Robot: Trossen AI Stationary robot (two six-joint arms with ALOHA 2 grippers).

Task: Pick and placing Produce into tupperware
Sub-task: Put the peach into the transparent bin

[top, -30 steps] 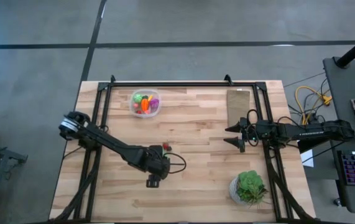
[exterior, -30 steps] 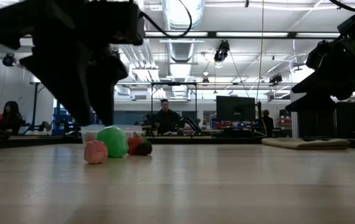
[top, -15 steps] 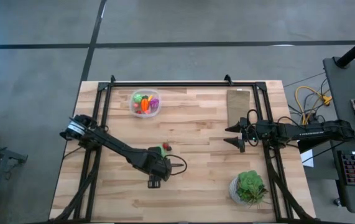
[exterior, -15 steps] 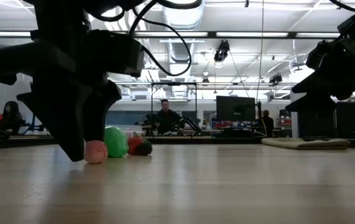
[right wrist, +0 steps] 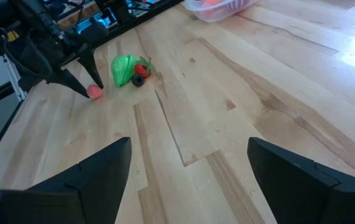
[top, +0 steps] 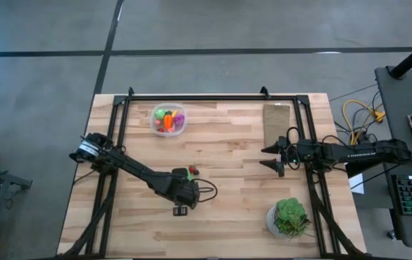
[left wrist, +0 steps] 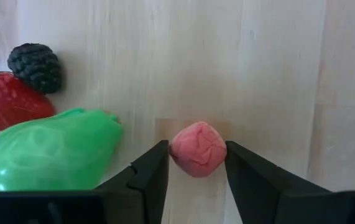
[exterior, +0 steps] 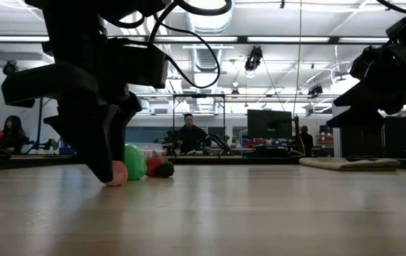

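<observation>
Tupperware (top: 169,120) at table's far side already holds several pieces. Left gripper (left wrist: 196,163) down mid-table, jaws touching pink ball (left wrist: 198,149). Green piece (left wrist: 50,151), strawberry (left wrist: 9,106), blackberry (left wrist: 35,66) left. Right gripper (right wrist: 186,168) wide, idle.

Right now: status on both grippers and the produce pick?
Left gripper down at the table, fingers touching pink ball on both sides. Right gripper open, waiting by the right edge. Tupperware part-filled. Green piece close beside.

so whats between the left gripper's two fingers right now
The pink ball sits between the left gripper's fingers, both against its sides, on the table. The left wrist view shows it.
</observation>
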